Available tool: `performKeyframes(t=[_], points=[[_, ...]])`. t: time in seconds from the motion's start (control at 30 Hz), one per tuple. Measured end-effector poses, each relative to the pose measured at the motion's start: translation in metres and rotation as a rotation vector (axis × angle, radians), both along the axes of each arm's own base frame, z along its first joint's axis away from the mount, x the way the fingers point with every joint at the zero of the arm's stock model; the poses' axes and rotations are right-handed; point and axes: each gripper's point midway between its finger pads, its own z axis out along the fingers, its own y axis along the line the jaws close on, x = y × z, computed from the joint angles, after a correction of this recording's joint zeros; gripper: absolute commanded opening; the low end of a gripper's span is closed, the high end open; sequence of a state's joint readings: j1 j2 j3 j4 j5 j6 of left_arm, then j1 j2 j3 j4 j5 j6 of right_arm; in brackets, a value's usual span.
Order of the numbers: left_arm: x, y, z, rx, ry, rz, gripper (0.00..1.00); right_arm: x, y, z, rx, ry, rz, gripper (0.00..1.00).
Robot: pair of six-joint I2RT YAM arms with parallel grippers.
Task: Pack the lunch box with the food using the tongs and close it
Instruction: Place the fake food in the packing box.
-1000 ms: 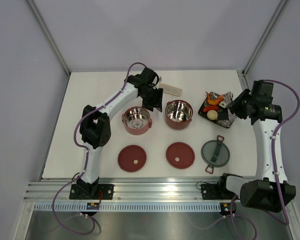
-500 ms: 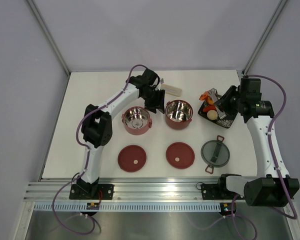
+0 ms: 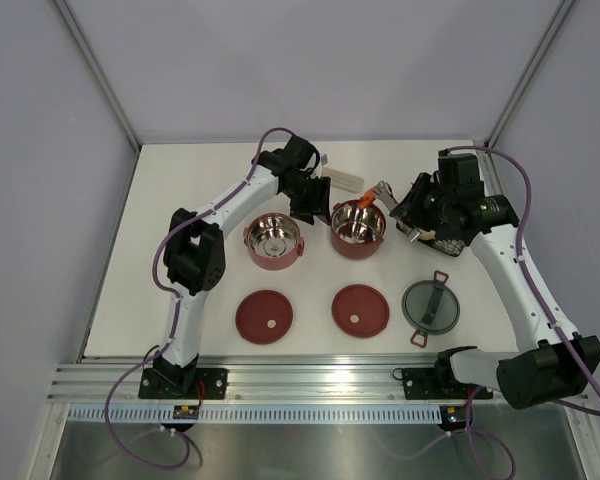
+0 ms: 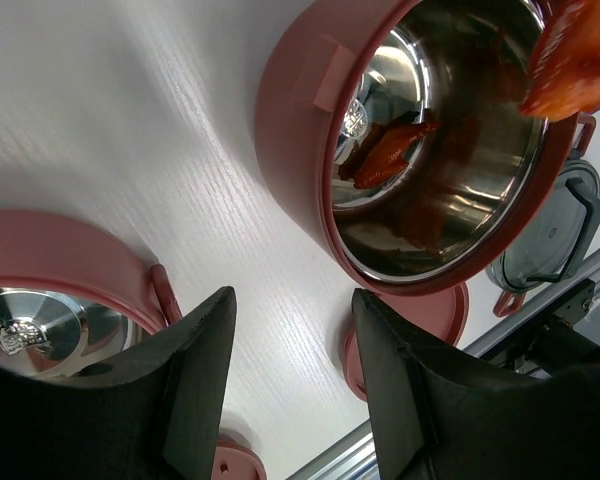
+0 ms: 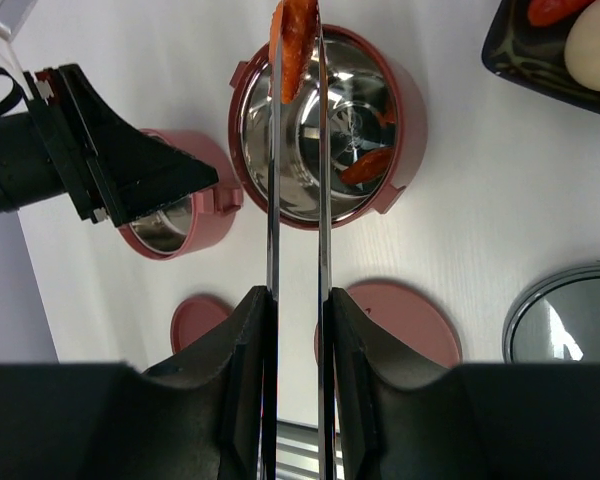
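The right gripper point(image 5: 297, 305) is clamped on the silver tongs point(image 5: 273, 180), squeezing the 2 arms nearly parallel, and their tips pinch an orange-red shrimp piece point(image 5: 295, 45) in the air over the 12 o'clock rim of the right bowl point(image 3: 358, 250). Only its orange-red reflection shows on that bowl's steel floor. The left bowl point(image 3: 273, 263), just beside it at 9 o'clock, holds no food. The left gripper point(image 4: 292, 300) hangs low over the white table point(image 3: 180, 250) at 10 o'clock of the right bowl, its fingers apart with nothing between them. The 2 maroon disc lids point(image 3: 264, 316) lie flat at 6 o'clock of their bowls, and the grey top lid point(image 3: 431, 305) sits at 5 o'clock of the right bowl. At 3 o'clock, the black tray point(image 5: 520, 60) carries the white piece point(image 5: 595, 45) and more red food. A beige case point(image 3: 345, 180) lies at 12 o'clock.
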State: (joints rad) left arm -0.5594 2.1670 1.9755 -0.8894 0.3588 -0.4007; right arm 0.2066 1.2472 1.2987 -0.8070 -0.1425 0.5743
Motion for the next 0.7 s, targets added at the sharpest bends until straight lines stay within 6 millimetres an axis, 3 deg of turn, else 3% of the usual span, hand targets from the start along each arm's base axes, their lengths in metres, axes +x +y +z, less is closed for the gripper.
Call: performKeyframes(t=[0.17,0.33,0.37,0.43,0.47,0.5,0.6,0.7], points=[[0.004,0.005,0.003,-0.016,0.014,0.027,0.54,-0.003,0.018,-0.012,-0.008,0.036,0.055,0.00],[0.015,0.022,0.017,-0.033,-0.005,0.075,0.54,-0.006,0.030,-0.029,-0.020,0.084,0.091,0.02],[0.018,0.027,0.023,-0.039,-0.016,0.085,0.54,-0.006,0.031,-0.031,-0.022,0.090,0.095,0.13],[0.023,0.035,0.034,-0.051,-0.037,0.105,0.54,-0.006,0.032,-0.033,-0.024,0.095,0.099,0.21],[0.024,0.039,0.040,-0.056,-0.047,0.114,0.54,-0.006,0.033,-0.033,-0.025,0.096,0.100,0.34],[0.025,0.044,0.045,-0.060,-0.055,0.123,0.54,-0.007,0.033,-0.033,-0.025,0.097,0.100,0.40],[0.031,0.053,0.056,-0.071,-0.078,0.144,0.54,-0.007,0.033,-0.033,-0.026,0.097,0.099,0.54],[0.031,0.056,0.058,-0.073,-0.084,0.151,0.54,-0.007,0.032,-0.033,-0.030,0.097,0.098,0.55]])
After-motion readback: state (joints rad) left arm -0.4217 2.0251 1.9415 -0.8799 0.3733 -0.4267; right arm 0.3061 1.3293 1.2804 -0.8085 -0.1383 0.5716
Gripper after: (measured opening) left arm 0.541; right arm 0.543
